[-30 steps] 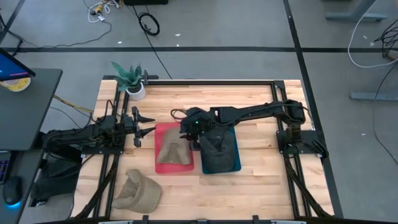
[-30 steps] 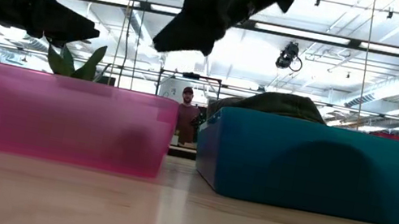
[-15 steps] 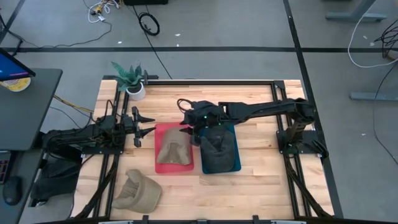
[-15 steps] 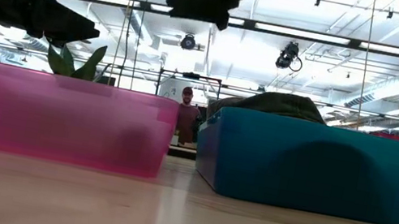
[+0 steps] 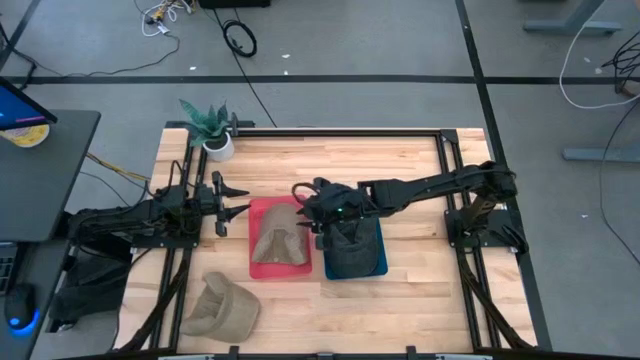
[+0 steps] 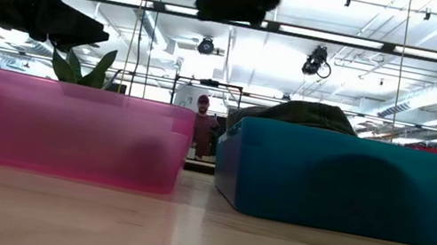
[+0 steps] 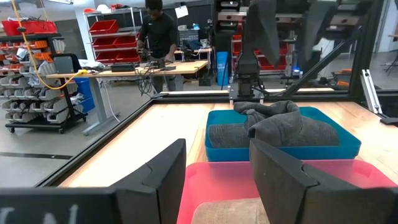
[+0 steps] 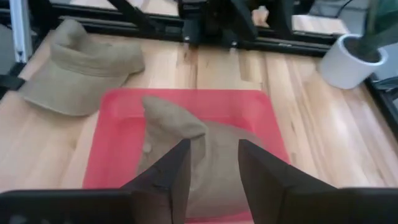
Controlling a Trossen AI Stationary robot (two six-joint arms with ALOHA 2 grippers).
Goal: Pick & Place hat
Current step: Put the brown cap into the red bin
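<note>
A tan hat [image 5: 279, 240] [image 8: 186, 143] lies in the red bin [image 5: 256, 262] [image 6: 63, 131]. Beside it, a dark grey hat [image 5: 350, 245] [image 7: 280, 124] fills the blue bin [image 5: 382, 264] [image 6: 343, 181], its crown rising above the rim. A second tan hat [image 5: 222, 307] [image 8: 81, 56] rests on the table near the near-left corner. My right gripper [image 5: 303, 212] [image 8: 213, 165] hangs open and empty high above the seam between the two bins, looking down on the red bin. My left gripper [image 5: 240, 200] [image 7: 217, 168] waits open at the red bin's left side.
A potted plant in a white pot [image 5: 212, 135] [image 8: 348, 62] stands at the far-left corner. Black frame rails [image 5: 440, 150] border the table. Bare wood lies near of the bins and right of the blue bin. A person stands in the room beyond.
My right gripper has risen higher above the bins, leaving the top of the low view almost entirely, and has drifted slightly to the right. The hats and bins have stayed where they were.
</note>
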